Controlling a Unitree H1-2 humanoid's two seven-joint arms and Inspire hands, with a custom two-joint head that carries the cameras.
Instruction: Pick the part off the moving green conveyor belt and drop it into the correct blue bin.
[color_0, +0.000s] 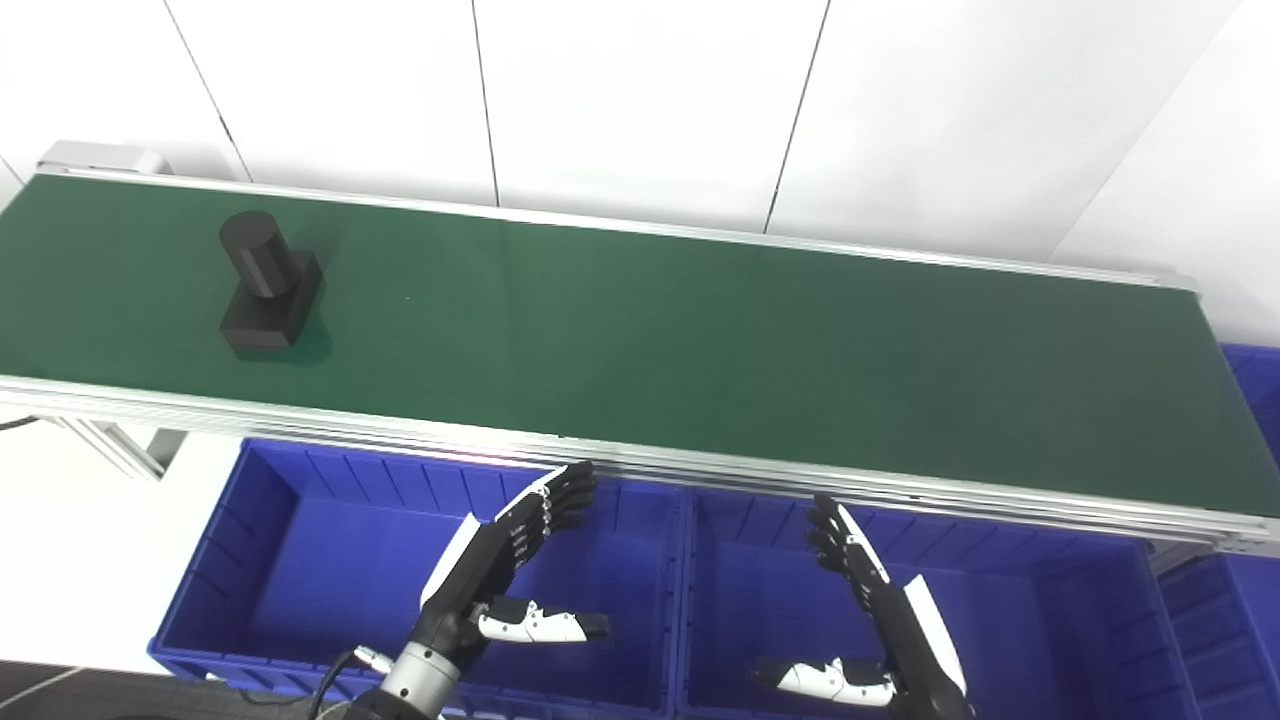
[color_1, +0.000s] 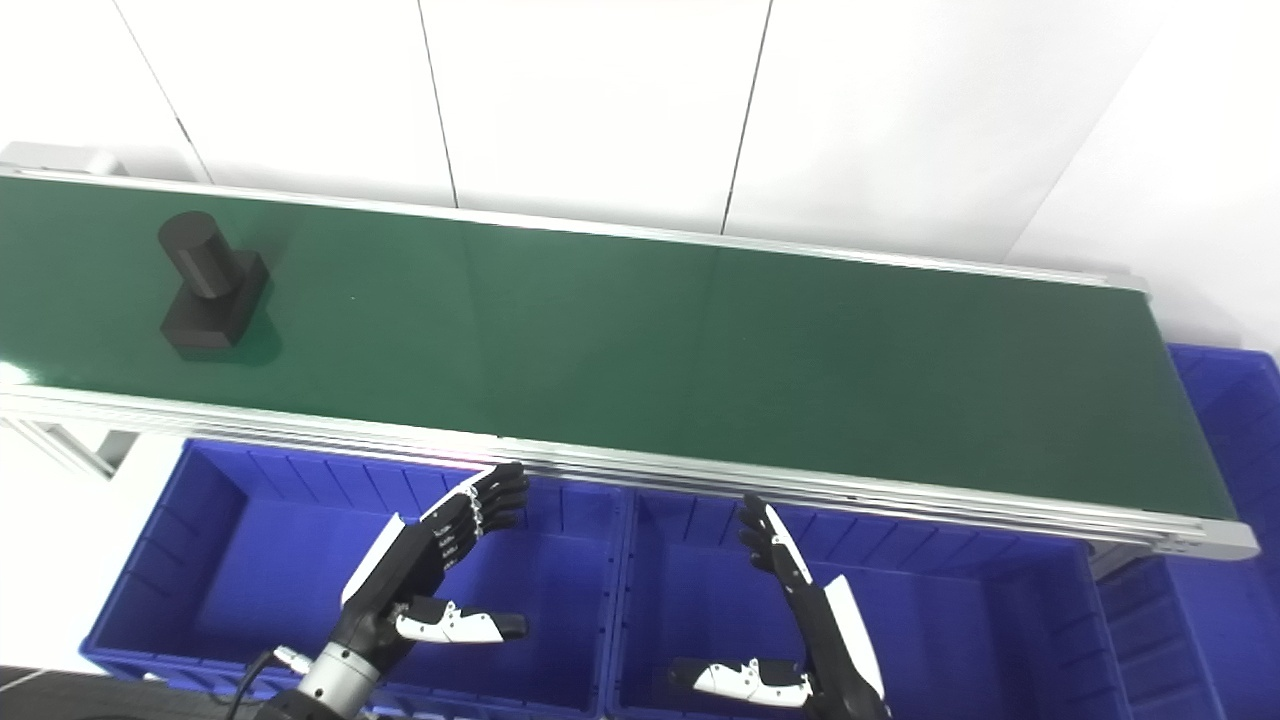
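- Matte black part – a short upright cylinder on an oblong block base (color_0: 262, 285) – sits on the green conveyor belt (color_0: 700, 350) near its far-left end, touching neither hand.
- It lies up and to the left of the left hand (color_0: 510, 560); the right hand (color_0: 880, 620) is well farther off, so the left looks the likelier picker.
- Cylinder axis tips slightly away from camera; base oblong, long side running front to back.
- Both hands released – fingers spread, thumbs out, holding nothing, hovering over the bins.
- Count: one part, one belt, two hands, two large blue plastic bins (color_0: 300, 560) below the belt, plus part of a third blue bin (color_0: 1255, 380) at right.
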